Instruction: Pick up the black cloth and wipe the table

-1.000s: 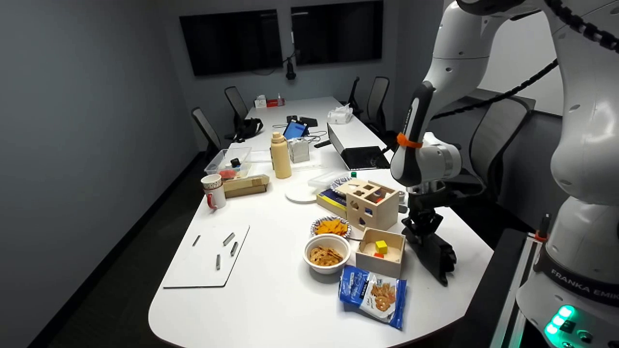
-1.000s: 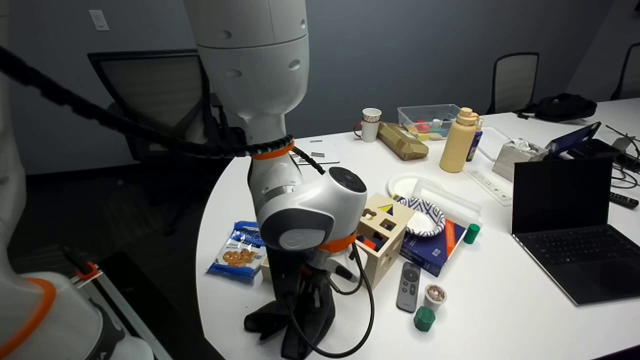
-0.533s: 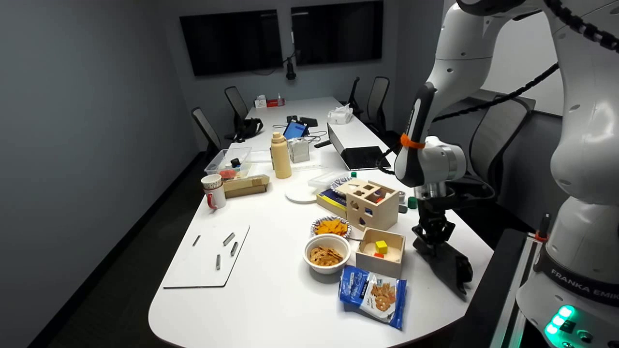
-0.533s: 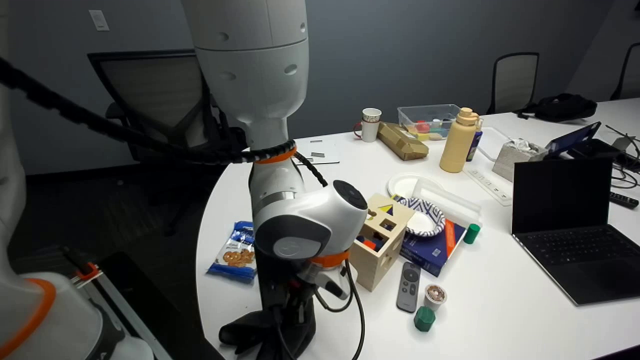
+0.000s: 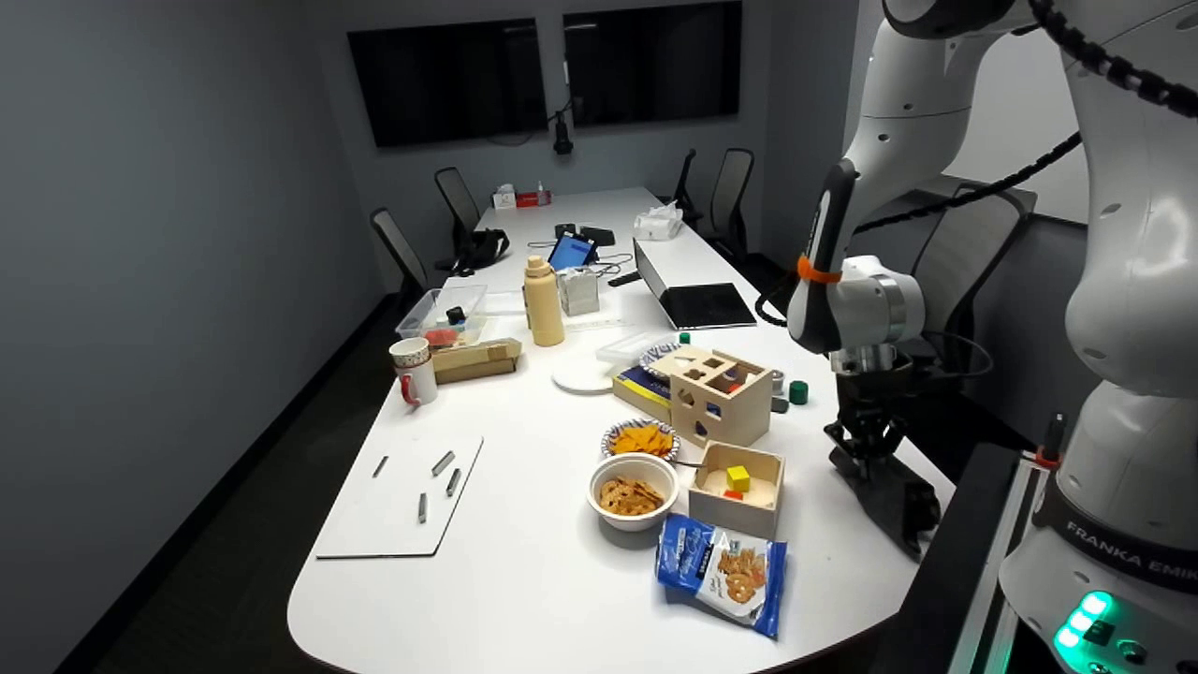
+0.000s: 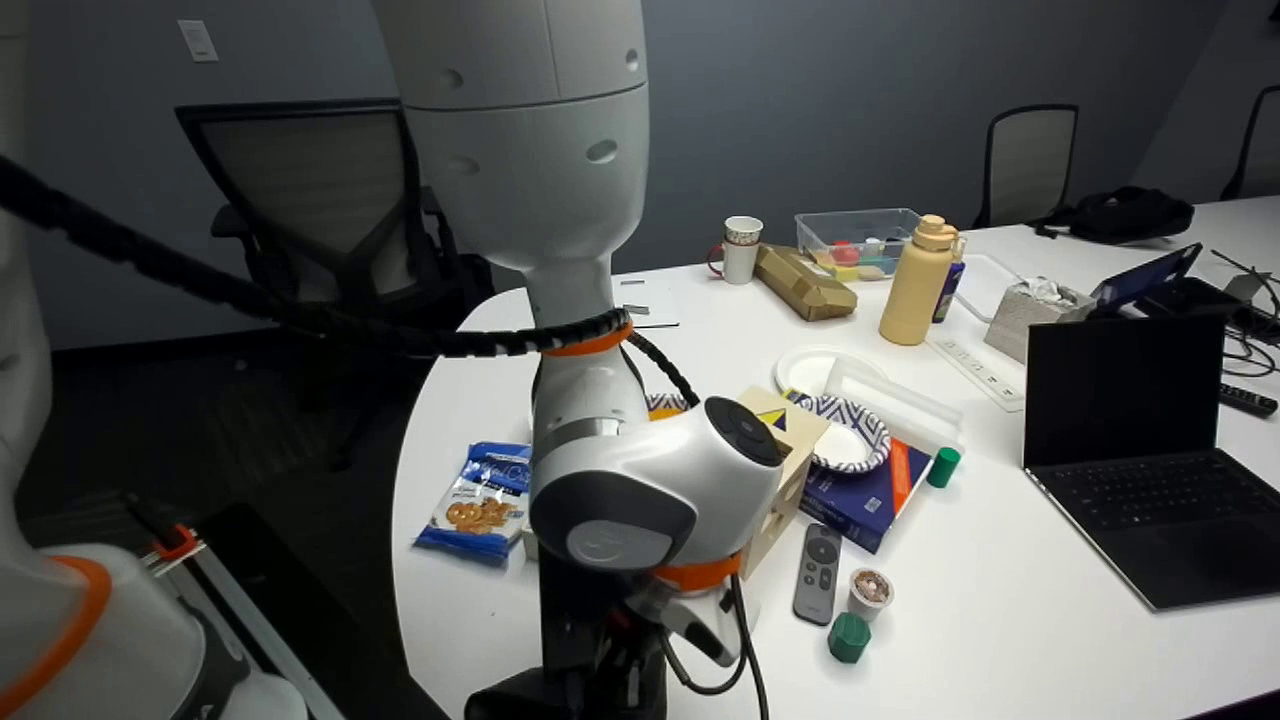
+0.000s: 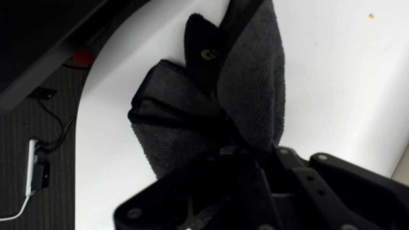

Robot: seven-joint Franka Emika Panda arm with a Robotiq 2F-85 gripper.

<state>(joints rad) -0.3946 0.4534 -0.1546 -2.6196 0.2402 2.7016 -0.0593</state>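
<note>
My end effector [image 7: 256,152] is pressed together, pinching the black cloth [image 7: 250,86] by a bunched fold. Through the wrist view I see the fabric spread out ahead of it in loose flaps, with stitched borders and a small gold mark [image 7: 208,54] on one. In an exterior view the cloth slants down from the end effector to the edge of the white surface [image 5: 524,580], next to the robot's base [image 5: 1104,468]; I can't tell how much of it presses flat. A small yellowish speck [image 7: 371,15] lies on the surface, apart from the cloth.

The wooden box [image 5: 730,515] is near the end effector, holding a yellow block [image 5: 737,478] and a red piece [image 5: 733,494]. Beyond the box from where I'm gripping stand the white bowl [image 5: 620,521] of brown crisps [image 5: 629,496] and the patterned bowl [image 5: 609,438] of orange chips [image 5: 643,440], and the blue snack bag [image 5: 721,573] lies just beside the box. Also near the end effector are the wooden shape sorter [image 5: 735,412] and, in an exterior view, the green block [image 6: 848,638], the small cup [image 6: 870,590] and the gray remote [image 6: 817,575]. Well apart from the end effector I have the laptop [image 6: 1125,400], the tan bottle [image 5: 543,304], the mug [image 5: 420,382] and the thin white board [image 5: 384,524].
</note>
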